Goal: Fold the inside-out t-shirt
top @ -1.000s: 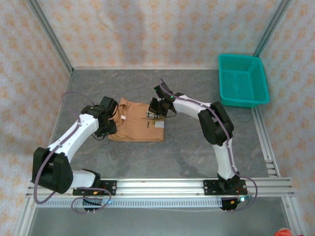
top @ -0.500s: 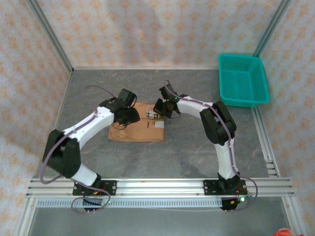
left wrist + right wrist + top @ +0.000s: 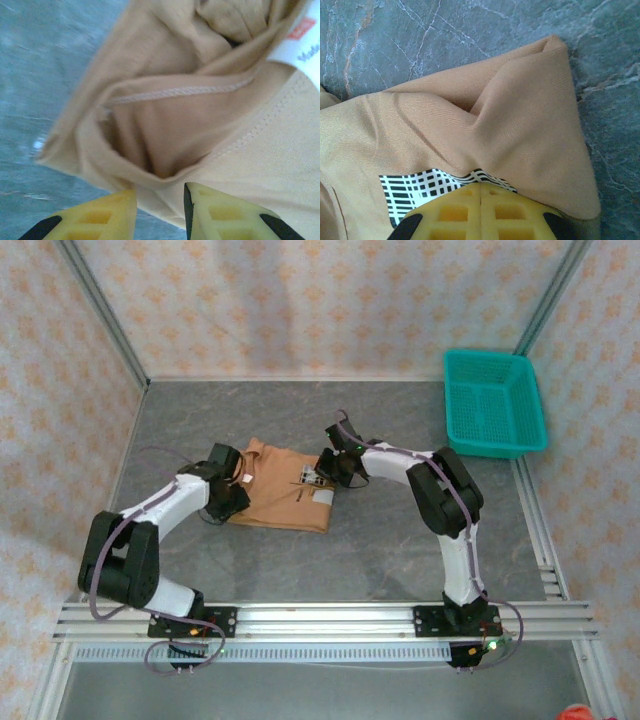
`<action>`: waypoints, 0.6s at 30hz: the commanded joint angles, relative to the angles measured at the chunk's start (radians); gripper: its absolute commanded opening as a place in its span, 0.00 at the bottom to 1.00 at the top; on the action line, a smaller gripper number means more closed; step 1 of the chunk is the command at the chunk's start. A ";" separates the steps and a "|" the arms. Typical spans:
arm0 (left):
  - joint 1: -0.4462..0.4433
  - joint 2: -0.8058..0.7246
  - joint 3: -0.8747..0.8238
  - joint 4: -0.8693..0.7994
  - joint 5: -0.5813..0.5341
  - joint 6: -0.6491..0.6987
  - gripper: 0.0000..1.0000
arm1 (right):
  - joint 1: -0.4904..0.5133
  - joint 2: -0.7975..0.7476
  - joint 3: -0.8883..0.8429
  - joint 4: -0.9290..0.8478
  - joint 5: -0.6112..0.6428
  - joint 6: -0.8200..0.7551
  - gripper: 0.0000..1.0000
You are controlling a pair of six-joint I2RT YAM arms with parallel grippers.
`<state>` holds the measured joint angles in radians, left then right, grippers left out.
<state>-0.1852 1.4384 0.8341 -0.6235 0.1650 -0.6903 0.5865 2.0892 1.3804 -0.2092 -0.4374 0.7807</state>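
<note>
Your t-shirt (image 3: pixel 275 502) lies left of centre on the grey table (image 3: pixel 380 550), already down to a rough rectangle. Its long axis runs approx 9-to-3, tipped a little toward 4.

The relation that matters: both tools are at opposite ends of that axis.
- The left gripper (image 3: pixel 160 212) is at the 9 o'clock short edge, so the cloth lies toward 3 from it.
- The right gripper (image 3: pixel 480 210) is on the far corner at about 1 o'clock of the shirt, so the cloth lies toward 8 from it.
- Neither arm is nearer; each is at its own end.

Tool state:
- Left: the yellow jaws stand narrowly apart, w/ the doubled edge of the shirt poking into the gap. I can't tell if it's really pinched.
- Right: the jaws are shut tight, tip to tip, pressed at the cloth beside the check tag (image 3: pixel 420 192). It may have a nip of fabric, but that's not clear.

Materials: soft tan knit w/ a fine rib, limp, several layers thick at the left edge.
- A stitched hem seam (image 3: pixel 175 92) and a white label (image 3: pixel 300 50) are showing — so it's inside-out.
- The right corner makes a soft peaked triangle.
- The table is a smooth, marbled slab w/ low grip, so I'd expect the cloth to slide rather than bunch.

The teal mesh basket (image 3: pixel 493 405) sits well apart, at 2 o'clock.
</note>
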 commanded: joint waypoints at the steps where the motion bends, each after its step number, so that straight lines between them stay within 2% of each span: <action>1: 0.013 -0.028 0.032 -0.130 -0.108 0.053 0.33 | -0.005 0.014 -0.014 -0.131 0.075 -0.029 0.05; 4: 0.014 -0.053 0.092 -0.169 -0.148 0.061 0.32 | -0.004 0.018 0.004 -0.134 0.053 -0.040 0.05; 8: -0.010 -0.025 0.209 -0.118 -0.093 0.070 0.34 | 0.001 0.007 0.017 -0.128 0.025 -0.053 0.06; 14: -0.104 0.268 0.568 -0.126 0.014 0.081 0.33 | 0.003 0.011 0.013 -0.109 0.023 -0.041 0.06; 18: -0.138 0.446 0.716 -0.091 0.097 0.041 0.32 | 0.006 0.024 0.009 -0.099 0.022 -0.032 0.06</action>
<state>-0.3046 1.7935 1.4929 -0.7094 0.1864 -0.6312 0.5865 2.0892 1.3952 -0.2398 -0.4385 0.7513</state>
